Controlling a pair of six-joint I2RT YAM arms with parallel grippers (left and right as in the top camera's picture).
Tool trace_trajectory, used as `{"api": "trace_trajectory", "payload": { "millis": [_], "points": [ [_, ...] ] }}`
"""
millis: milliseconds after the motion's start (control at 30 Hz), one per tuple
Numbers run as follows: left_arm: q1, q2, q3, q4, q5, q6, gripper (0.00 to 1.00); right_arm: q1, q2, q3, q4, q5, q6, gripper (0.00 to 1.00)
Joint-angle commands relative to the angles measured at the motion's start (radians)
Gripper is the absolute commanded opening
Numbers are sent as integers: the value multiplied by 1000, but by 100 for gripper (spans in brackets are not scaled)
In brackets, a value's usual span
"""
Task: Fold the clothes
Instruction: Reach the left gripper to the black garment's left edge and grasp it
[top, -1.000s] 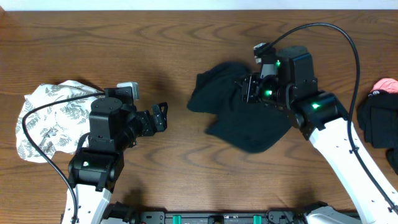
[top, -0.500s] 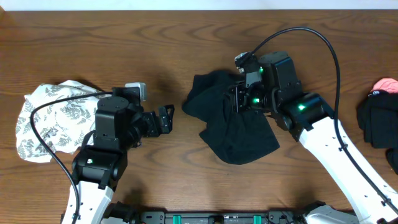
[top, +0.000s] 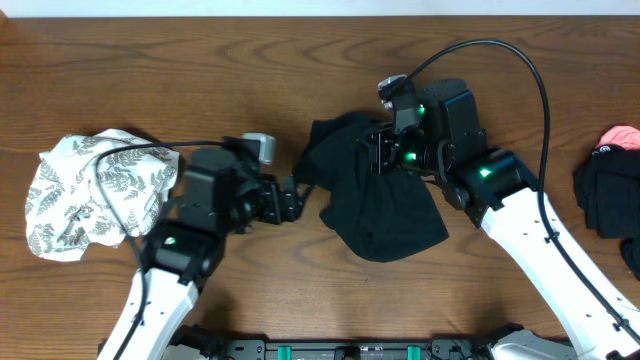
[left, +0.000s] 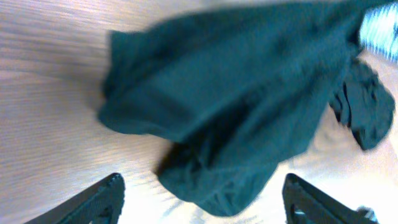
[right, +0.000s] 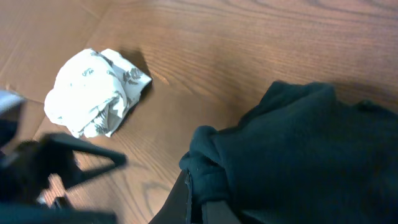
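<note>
The clothes, a plain black shirt (top: 385, 215), hang from my right gripper over the table's centre. My right gripper (top: 384, 160) is over the shirt's upper part and shut on a bunched fold of it; in the right wrist view the jaws (right: 196, 200) pinch the shirt (right: 311, 149). My left gripper (top: 293, 200) stands open just left of the shirt's left edge. In the left wrist view the shirt (left: 249, 87) spans the middle of the frame, and its lowest fold hangs between the wide-spread fingers (left: 106, 198) without touching them.
A white leaf-print cloth (top: 90, 190) lies bunched at the left, also in the right wrist view (right: 96, 93). A black garment with white lettering (top: 608, 195) and a pink piece (top: 620, 135) sits at the right edge. Bare wood lies along the front and back.
My left arm has swung right, up to the shirt's left edge, and its jaws have narrowed a little. My right gripper carried the shirt left earlier and now holds about still.
</note>
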Motion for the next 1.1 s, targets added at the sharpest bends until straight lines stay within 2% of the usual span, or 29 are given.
{"api": "trace_trajectory", "payload": {
  "millis": [0, 167, 233, 433, 733, 833, 933, 1067],
  "points": [
    [-67, 47, 23, 52, 25, 28, 80, 11, -3, -1, 22, 7, 46, 1],
    [-141, 108, 23, 167, 0, 53, 82, 12, -3, -1, 29, 6, 70, 1],
    [-170, 133, 23, 178, -60, 56, 82, 14, -3, -1, 29, -2, 69, 1],
    [-261, 193, 23, 195, -211, 166, 82, 21, -3, -1, 34, -16, 69, 1],
    [-369, 211, 23, 201, -512, 190, 82, 25, -3, -1, 53, -48, 77, 1],
    [-381, 235, 23, 214, -570, 190, 81, 25, -3, -1, 56, -64, 85, 1],
    [-380, 259, 23, 246, -570, 190, 75, 26, -3, -1, 55, -73, 85, 1],
    [-380, 266, 23, 295, -614, 190, 56, 27, -3, -1, 55, -72, 85, 1]
  ]
}}
